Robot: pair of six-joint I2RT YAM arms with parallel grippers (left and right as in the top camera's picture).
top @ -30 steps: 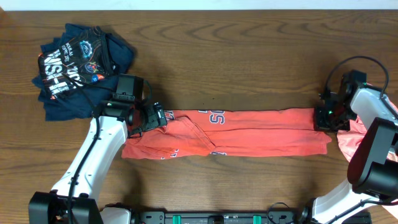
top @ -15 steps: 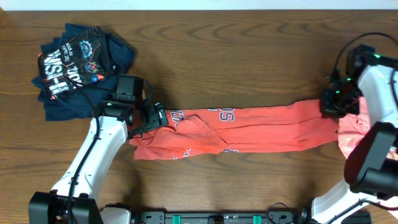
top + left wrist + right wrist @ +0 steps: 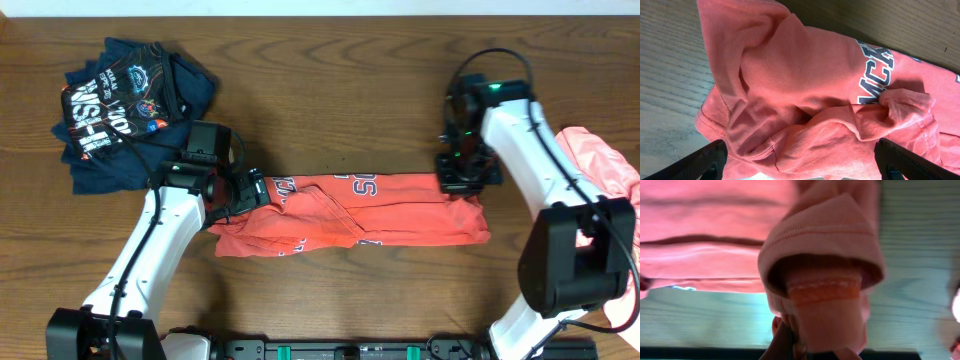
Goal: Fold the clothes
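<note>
Coral-red T-shirt (image 3: 400,215), navy-and-white lettering (image 3: 875,75)

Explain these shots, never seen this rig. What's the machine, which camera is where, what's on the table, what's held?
Two robot arms sit at a wooden table, each ending in a two-finger claw. The wide picture looks down from above; the other two come from cameras on each wrist. A long coral-red T-shirt lies across the middle, a navy shirt far left, a pink garment at the right edge. The right claw is shut on the T-shirt's right end. The left claw stands open over its left end, holding nothing.
</note>
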